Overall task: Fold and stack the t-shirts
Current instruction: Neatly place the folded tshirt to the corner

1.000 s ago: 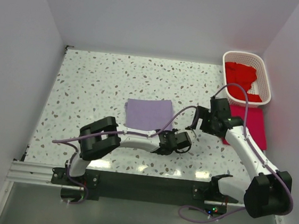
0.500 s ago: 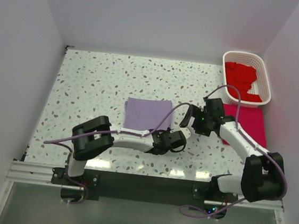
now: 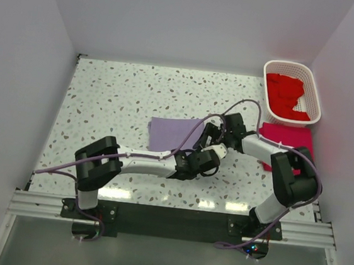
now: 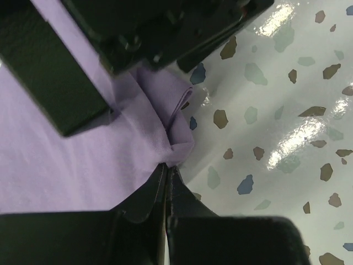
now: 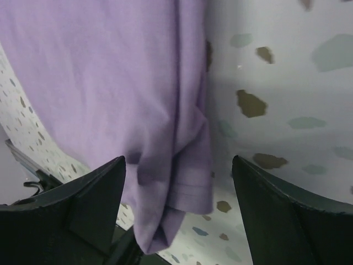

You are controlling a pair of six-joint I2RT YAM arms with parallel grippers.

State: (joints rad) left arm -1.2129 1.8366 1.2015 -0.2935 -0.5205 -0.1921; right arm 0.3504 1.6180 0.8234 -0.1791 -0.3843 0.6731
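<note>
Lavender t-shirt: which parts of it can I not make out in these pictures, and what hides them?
- Top view: the lavender t-shirt's right edge lies under both wrists, hiding the grip.
- Left wrist view: the left pincer is shut on a bunched corner; black hardware covers the cloth above.
- Right wrist view: the open right pincer frames one edge; the rest is cut off.

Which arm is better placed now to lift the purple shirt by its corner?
Left, most likely. The left gripper is shut on a corner of the purple shirt, pinching the fabric. The right gripper stands open over the same edge and grips nothing.
</note>
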